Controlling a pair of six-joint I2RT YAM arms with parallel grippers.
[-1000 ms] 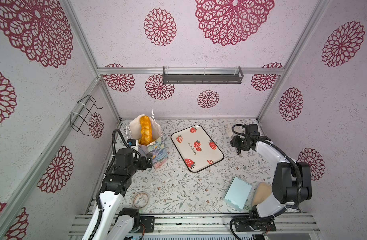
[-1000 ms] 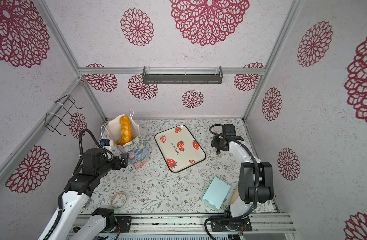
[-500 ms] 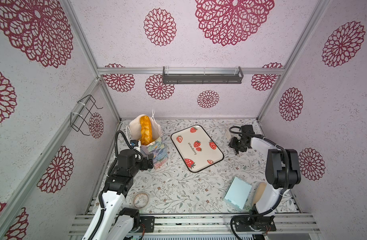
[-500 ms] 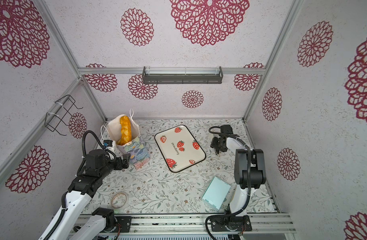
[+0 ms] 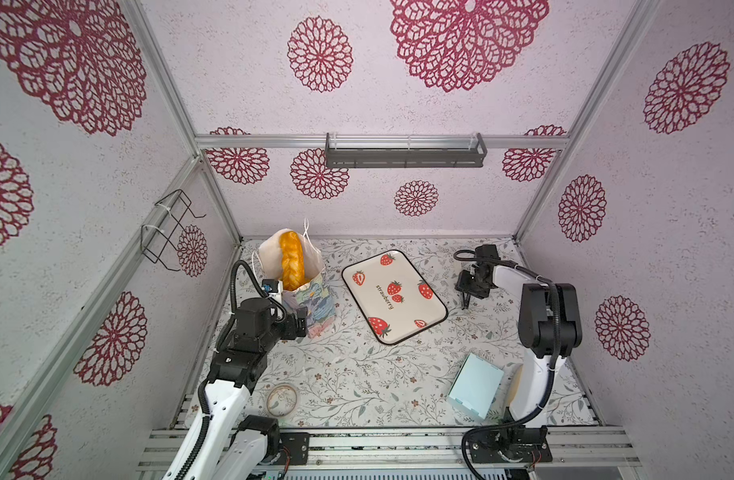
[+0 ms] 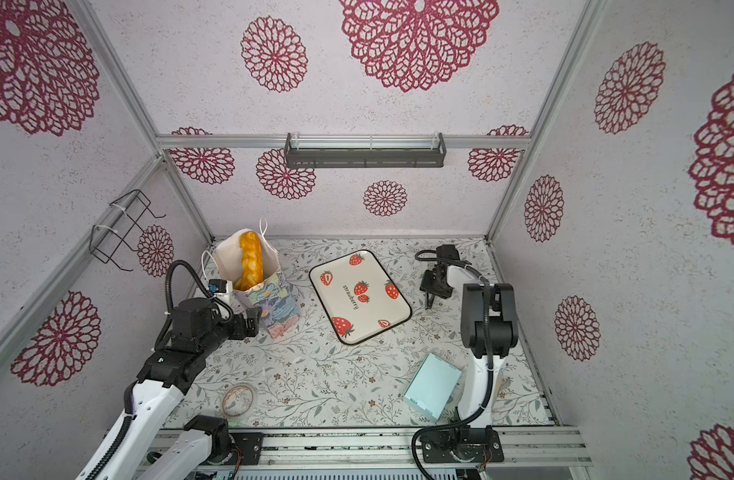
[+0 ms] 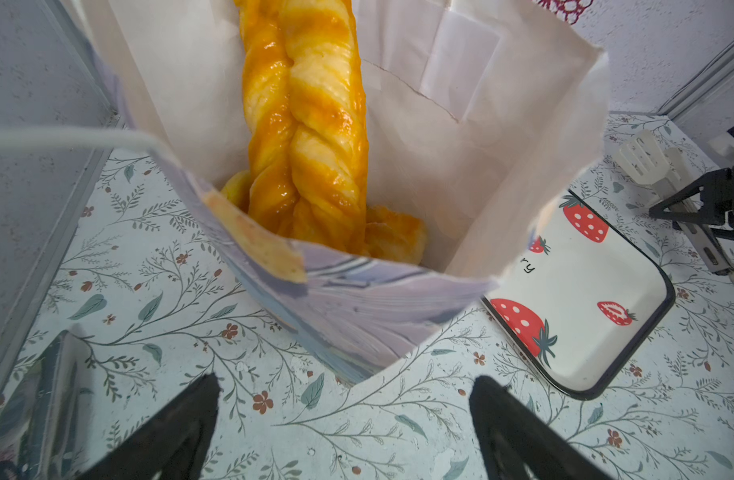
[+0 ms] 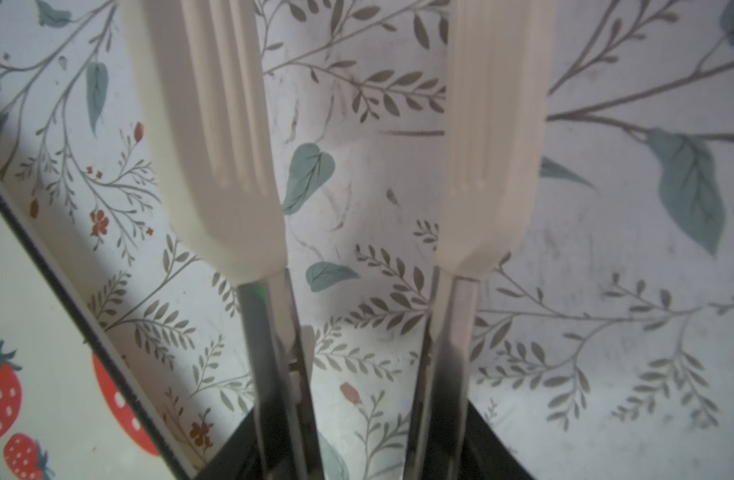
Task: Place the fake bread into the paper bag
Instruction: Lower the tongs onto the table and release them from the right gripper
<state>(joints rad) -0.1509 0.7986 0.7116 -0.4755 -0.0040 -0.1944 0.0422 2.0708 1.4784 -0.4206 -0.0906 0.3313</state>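
1. In both top views the paper bag [image 5: 315, 309] stands just ahead of the left gripper [image 5: 300, 326], whose jaws gape wide and hold nothing. The braided loaf [image 5: 292, 262] stands on end inside the bag, its top above the rim. The right gripper [image 6: 433, 289] is well apart from the bag, beyond the strawberry tray [image 6: 334, 305], and is clamped on a pair of tongs [image 6: 429, 303].
2. In the left wrist view the bag's near wall [image 7: 377, 307] lies straight ahead, between the spread jaws. The loaf [image 7: 311, 124] leans lengthwise away from the gripper, against the far wall. Smaller pastries [image 7: 394, 237] sit at its foot in the bottom of the bag. Beside the bag, the tray [image 7: 585, 291] carries no bread.
3. In the right wrist view the tongs [image 8: 219, 145] reach out ahead of the gripper. Their white blades are parted, with nothing between them, over bare counter [image 8: 606, 249].
4. No bread shows outside the bag, so the task looks about finished. The left arm is far nearer the bag. The loaf's upright long axis makes the bag top-heavy, so any retreat should clear the near wall.
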